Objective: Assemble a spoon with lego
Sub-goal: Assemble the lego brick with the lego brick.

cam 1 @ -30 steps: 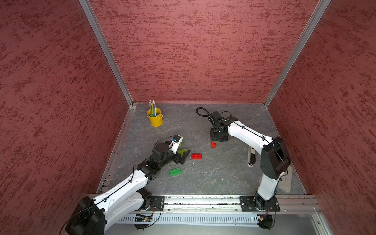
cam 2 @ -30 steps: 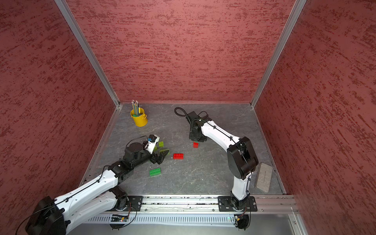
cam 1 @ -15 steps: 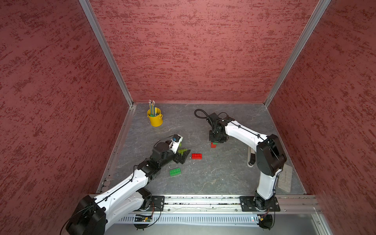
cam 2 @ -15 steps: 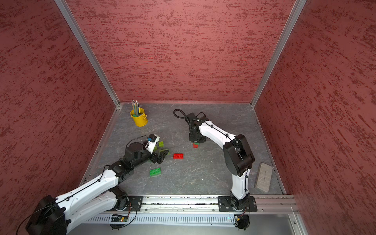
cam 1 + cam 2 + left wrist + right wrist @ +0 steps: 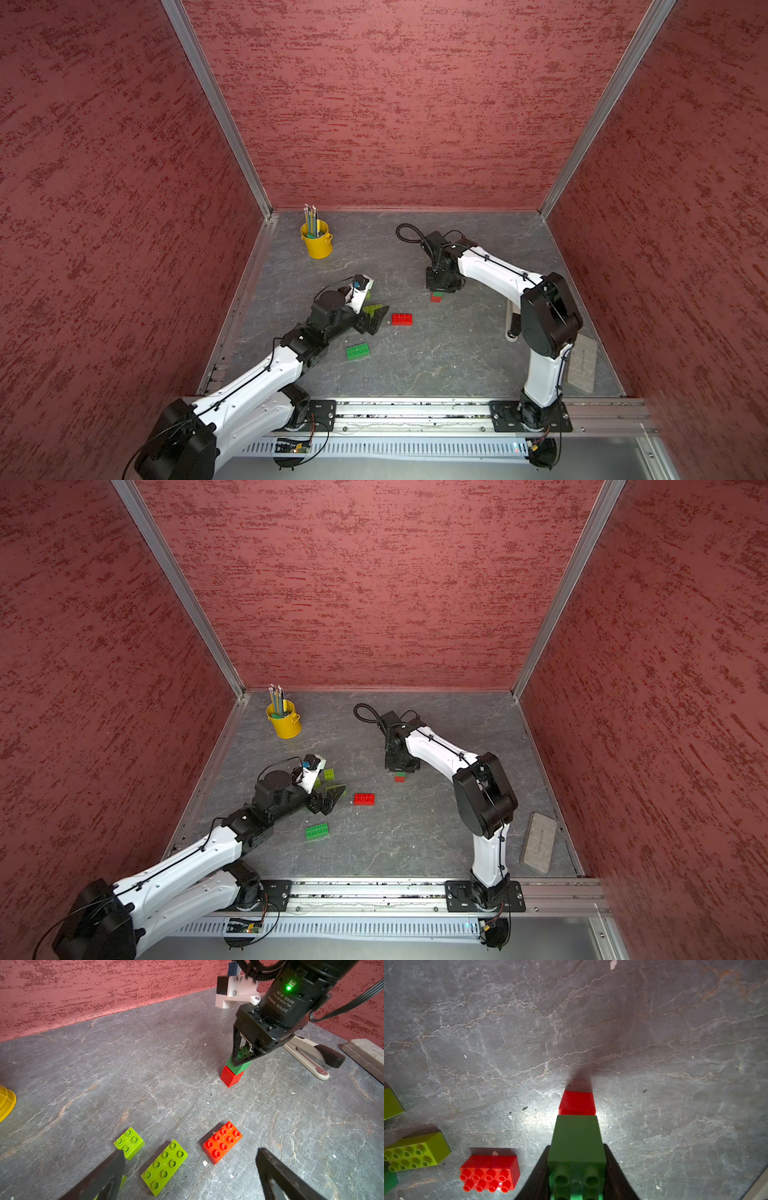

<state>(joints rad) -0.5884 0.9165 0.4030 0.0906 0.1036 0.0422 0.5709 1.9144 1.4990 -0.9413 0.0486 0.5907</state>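
Of the spoon only a two-brick stack shows: a dark-green square brick (image 5: 577, 1136) sits on a red square brick (image 5: 577, 1103), which stands on the table (image 5: 436, 297) (image 5: 400, 776). My right gripper (image 5: 576, 1147) (image 5: 242, 1057) is shut on the dark-green brick from above. Loose lego lies in front of my left gripper (image 5: 190, 1155) (image 5: 376, 318), which is open and holds nothing: a lime square brick (image 5: 128, 1142), a lime oblong brick (image 5: 164, 1167) and a red oblong brick (image 5: 222, 1142) (image 5: 402, 319). A dark-green oblong brick (image 5: 358, 351) (image 5: 317, 831) lies nearer the front.
A yellow bucket with pencils (image 5: 318, 245) stands at the back left. A white-and-black stapler (image 5: 311, 1057) (image 5: 510, 324) lies right of the stack, partly behind the right arm. A grey oblong block (image 5: 539, 848) lies at the front right. Red walls close in three sides.
The right arm's elbow has swung a little to the left while its gripper brought the dark-green brick down onto the red one. The left arm and the loose bricks have not moved.
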